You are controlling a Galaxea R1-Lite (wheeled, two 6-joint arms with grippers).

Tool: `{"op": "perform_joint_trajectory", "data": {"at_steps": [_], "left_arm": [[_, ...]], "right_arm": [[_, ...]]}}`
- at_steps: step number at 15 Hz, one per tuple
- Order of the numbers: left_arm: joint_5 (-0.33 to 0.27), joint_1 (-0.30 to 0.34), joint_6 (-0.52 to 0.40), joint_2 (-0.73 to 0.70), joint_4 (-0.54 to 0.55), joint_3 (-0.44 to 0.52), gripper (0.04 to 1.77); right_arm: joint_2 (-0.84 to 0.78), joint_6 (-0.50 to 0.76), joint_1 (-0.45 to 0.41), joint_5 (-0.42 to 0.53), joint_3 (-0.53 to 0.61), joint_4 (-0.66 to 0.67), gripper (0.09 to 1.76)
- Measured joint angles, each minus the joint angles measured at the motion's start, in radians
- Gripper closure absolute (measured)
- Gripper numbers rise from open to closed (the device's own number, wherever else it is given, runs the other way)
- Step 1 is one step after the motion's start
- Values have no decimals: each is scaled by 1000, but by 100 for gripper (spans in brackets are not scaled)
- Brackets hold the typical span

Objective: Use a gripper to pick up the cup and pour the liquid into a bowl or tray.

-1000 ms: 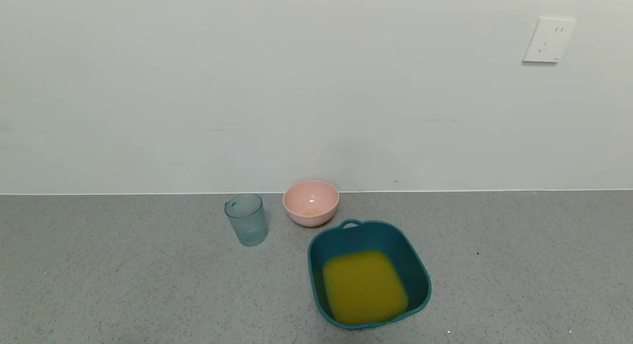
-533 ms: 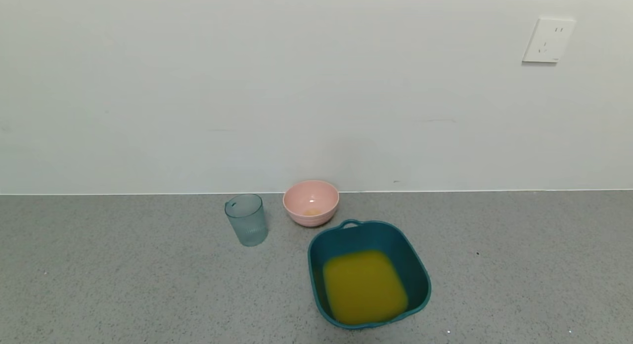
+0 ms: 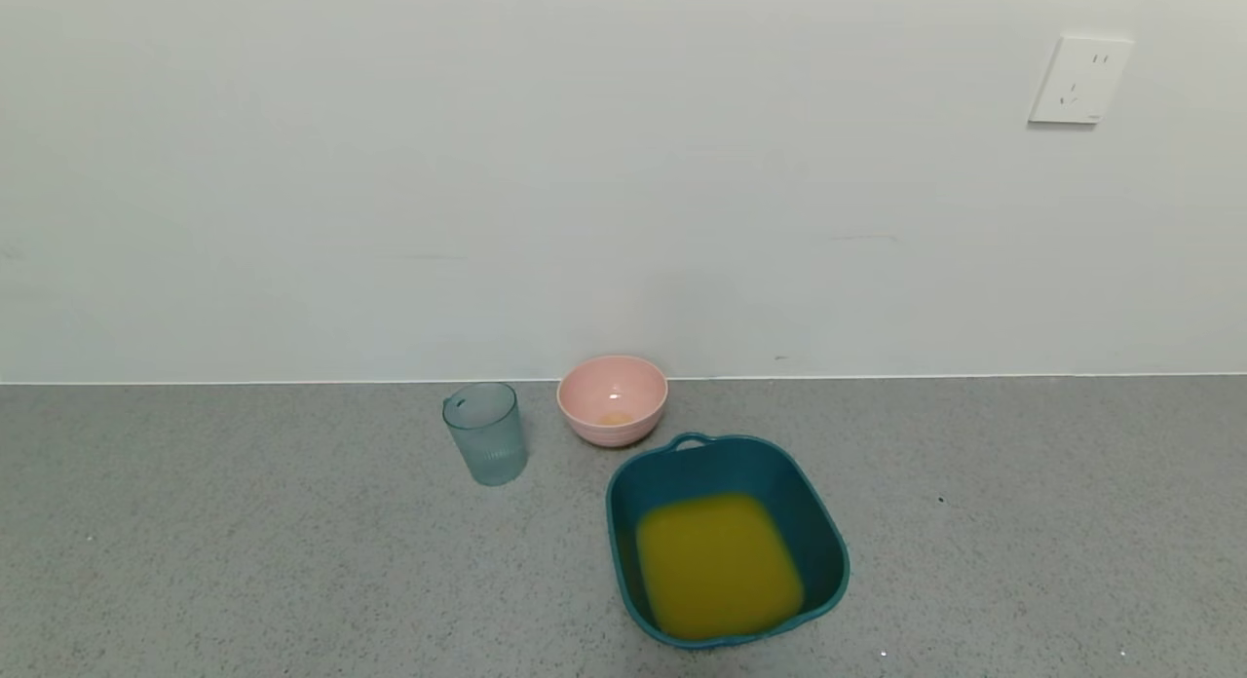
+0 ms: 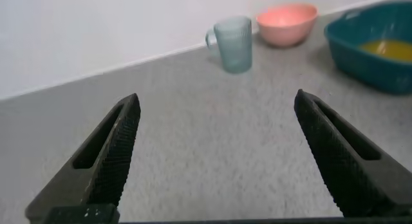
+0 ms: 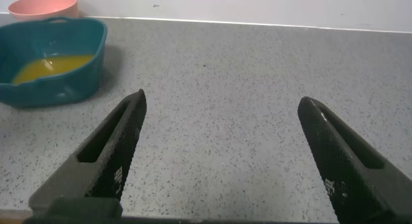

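The clear blue-green cup (image 3: 484,433) stands upright and looks empty on the grey counter, left of the pink bowl; it also shows in the left wrist view (image 4: 233,44). The dark teal tub (image 3: 823,551) sits in front and to the right, holding orange-yellow liquid (image 3: 717,564); it also shows in both wrist views (image 4: 351,47) (image 5: 64,34). My left gripper (image 4: 215,102) is open and empty, well short of the cup. My right gripper (image 5: 222,102) is open and empty over bare counter, to the right of the tub. Neither gripper shows in the head view.
A small round pink bowl (image 3: 613,398) sits by the wall between the cup and the tub, with a trace of orange in its bottom. A white wall rises behind the counter, with a socket (image 3: 1078,79) at the upper right.
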Motion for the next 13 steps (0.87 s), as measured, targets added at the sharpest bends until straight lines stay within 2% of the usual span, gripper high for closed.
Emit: {"op": "perform_joint_trajectory", "data": {"at_steps": [2, 8, 13], "left_arm": [[0, 0, -13, -1, 41, 11, 9], [11, 0, -85, -1, 43, 13, 9], [11, 0, -87, -1, 46, 13, 9]], "right_arm": [[0, 0, 0, 0, 0, 0, 14], [0, 0, 0, 0, 0, 0, 14], [0, 0, 0, 0, 0, 0, 14]]}}
